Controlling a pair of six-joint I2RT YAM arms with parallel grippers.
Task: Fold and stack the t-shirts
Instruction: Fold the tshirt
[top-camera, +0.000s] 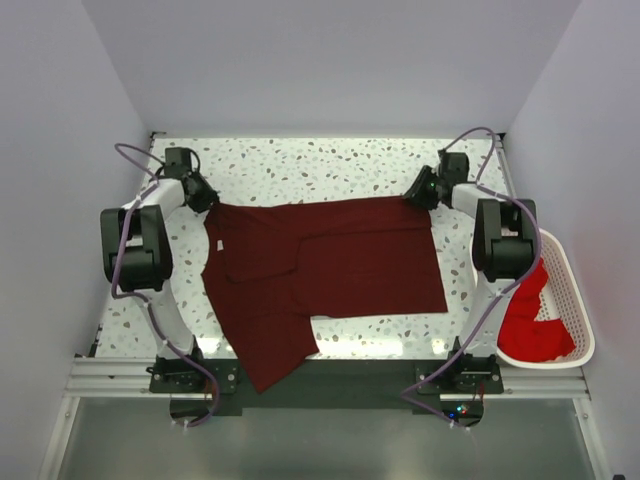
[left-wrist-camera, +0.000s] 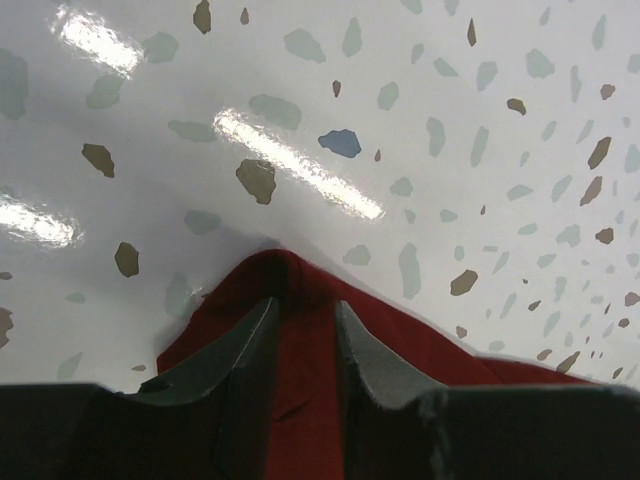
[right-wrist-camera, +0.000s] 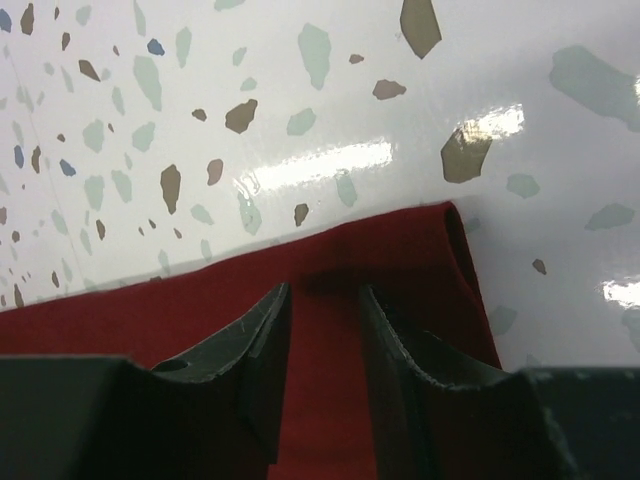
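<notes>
**Bench stock: one maroon shirt laid out, two hands at its far corners**

**Item 1: maroon shirt**. It lies spread flat on the speckled bench, midway between the two arms. The neck opening, with a small white label, is at the shirt's left end. The right half shows a second layer of cloth lying over the first. A flap at the near-left runs past the bench's near edge onto the dark rail.

**Item 2: left hand**. It sits at the shirt's far-left corner. In the wrist view the two fingers stand apart with maroon cloth showing in the gap. The cloth rises to a small peak just beyond the tips. Nothing is clamped. Whether the tips touch the cloth cannot be told.

**Item 3: right hand**. It sits at the shirt's far-right corner. The fingers are parted over the hem, with flat cloth in the gap. The corner's edge is slightly rolled just to the right of the tips. Nothing is clamped.

**Item 4: basket**. White mesh, well to the right of the shirt, beside the right arm's base.

**Item 5: red shirts**. Brighter red cloth, bundled loosely inside the basket and not folded. How many there are cannot be told.
</notes>
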